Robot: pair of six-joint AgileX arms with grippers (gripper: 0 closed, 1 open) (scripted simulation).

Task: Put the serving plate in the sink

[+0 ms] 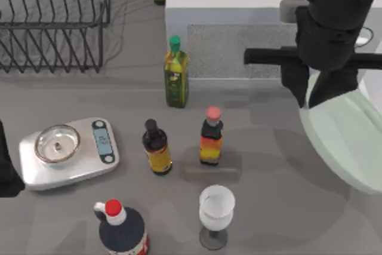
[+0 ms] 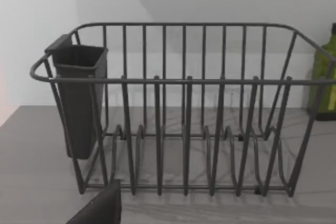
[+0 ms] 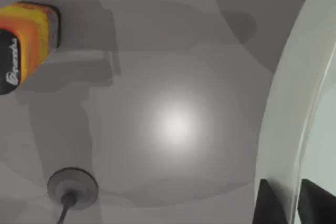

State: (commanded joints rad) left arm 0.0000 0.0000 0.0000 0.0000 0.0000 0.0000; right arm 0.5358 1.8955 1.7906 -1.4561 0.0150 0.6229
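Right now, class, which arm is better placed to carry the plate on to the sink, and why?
The right. Its gripper is at the plate on the table's right side, fingers astride the rim, and the sink lies just beyond. The left arm is parked at the left edge, facing the dish rack.

Serving plate — cut by edge.

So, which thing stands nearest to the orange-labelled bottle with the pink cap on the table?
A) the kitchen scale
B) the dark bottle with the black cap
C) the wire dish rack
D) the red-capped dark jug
B: in the top view the dark bottle with the black cap stands just left of the orange-labelled bottle, closer than any other option.
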